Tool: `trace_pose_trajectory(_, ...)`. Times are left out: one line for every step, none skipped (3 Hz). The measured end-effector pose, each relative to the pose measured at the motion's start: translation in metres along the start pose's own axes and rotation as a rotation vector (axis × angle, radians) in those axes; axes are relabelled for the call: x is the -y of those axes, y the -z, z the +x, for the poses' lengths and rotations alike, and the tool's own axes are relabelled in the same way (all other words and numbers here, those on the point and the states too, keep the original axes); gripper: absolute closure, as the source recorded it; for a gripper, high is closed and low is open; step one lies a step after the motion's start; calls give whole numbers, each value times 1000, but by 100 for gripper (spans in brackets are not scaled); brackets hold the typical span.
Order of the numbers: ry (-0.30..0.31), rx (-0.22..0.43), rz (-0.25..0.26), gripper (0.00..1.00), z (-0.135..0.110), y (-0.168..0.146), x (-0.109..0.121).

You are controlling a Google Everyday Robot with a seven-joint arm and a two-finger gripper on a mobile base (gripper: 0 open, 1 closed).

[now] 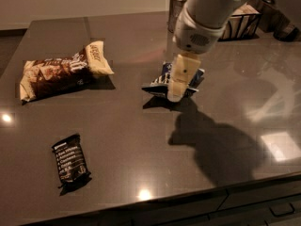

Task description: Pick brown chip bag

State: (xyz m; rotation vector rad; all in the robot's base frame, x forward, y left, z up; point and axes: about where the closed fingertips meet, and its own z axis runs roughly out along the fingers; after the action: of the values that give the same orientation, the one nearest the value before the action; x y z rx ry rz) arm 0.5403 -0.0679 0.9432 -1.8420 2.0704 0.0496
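Note:
The brown chip bag (61,72) lies flat at the left of the dark table (131,135). It is long and pillow-shaped, dark brown with cream ends and white lettering. My gripper (176,93) hangs from the white arm near the table's middle, pointing down, in front of the small blue and white bag (156,84). It is well to the right of the brown bag and apart from it. It hides most of the blue and white bag.
A small flat black packet (70,164) with white text lies at the front left. A metal cup (175,13) and a black wire basket (242,20) stand at the back right. The table's front edge runs along the bottom.

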Motion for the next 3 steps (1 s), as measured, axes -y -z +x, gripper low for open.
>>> trace_pose_trajectory(2,31,-17,0,-36,-29,17)
trace_pose_trajectory(2,64,-44,0,-74,-60,28)
trace_pose_trajectory(10,107,-76,0,-118,-84,30)
